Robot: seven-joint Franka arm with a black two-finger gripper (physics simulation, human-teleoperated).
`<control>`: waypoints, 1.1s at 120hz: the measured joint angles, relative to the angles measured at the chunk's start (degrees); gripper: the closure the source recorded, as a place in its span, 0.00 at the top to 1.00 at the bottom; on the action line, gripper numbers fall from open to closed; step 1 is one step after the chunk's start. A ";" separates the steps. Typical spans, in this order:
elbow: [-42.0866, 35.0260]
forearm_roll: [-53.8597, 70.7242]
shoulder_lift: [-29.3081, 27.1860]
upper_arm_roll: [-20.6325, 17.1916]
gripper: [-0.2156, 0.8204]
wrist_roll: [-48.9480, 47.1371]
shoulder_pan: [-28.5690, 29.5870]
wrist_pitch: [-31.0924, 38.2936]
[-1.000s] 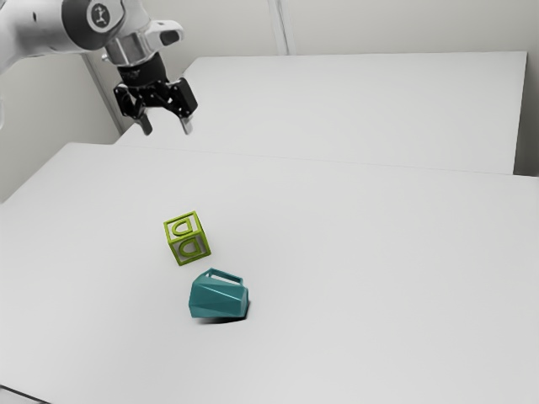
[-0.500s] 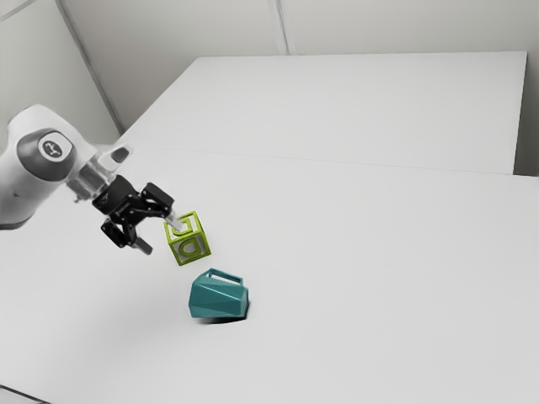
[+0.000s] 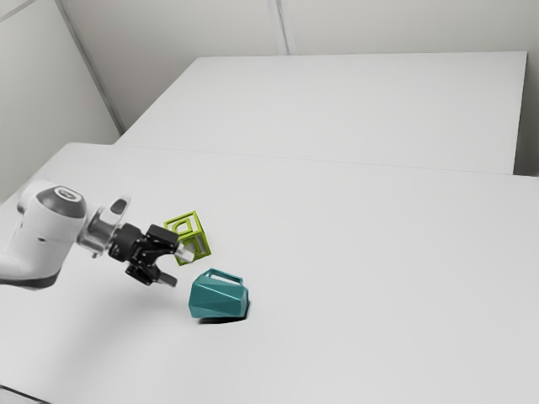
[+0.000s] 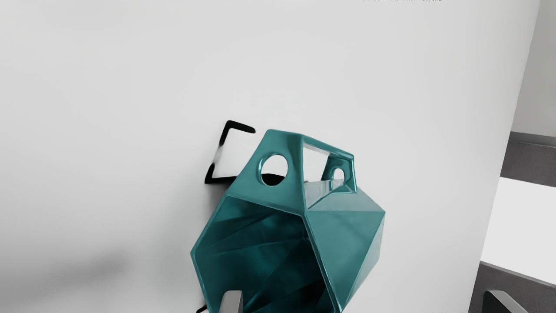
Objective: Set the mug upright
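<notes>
Mug (image 3: 219, 296) on its side on table (image 3: 362, 261), not upright. Handle (image 4: 284, 143) on the mug's upper side, mouth (image 4: 260, 252) facing the gripper (image 3: 178, 268). Gripper open, fingers well apart, gripping nothing. It's near the mug, toward the exterior view's left, tilted down toward it. Wrist view: one fingertip (image 4: 232, 302) overlaps the mug's mouth, other one out past the mug's side; can't tell how deep the first sits. Block (image 3: 202, 229), green, open-framed, near the mug, on its far side and toward the exterior view's left, partly behind a finger there. Dark shadow (image 4: 221, 179) beside the mug's handle.
</notes>
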 joint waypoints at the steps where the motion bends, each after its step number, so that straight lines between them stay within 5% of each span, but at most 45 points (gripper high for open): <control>1: -0.03 -0.25 0.06 0.00 0.79 0.43 0.00 -0.04; 108: -3.26 -16.47 6.26 -0.62 0.78 24.40 0.27 -6.56; 120: -3.26 -17.83 6.91 -1.48 0.73 25.49 0.71 -6.50; 132: -3.26 -18.58 7.08 -1.85 0.57 26.38 0.52 -6.38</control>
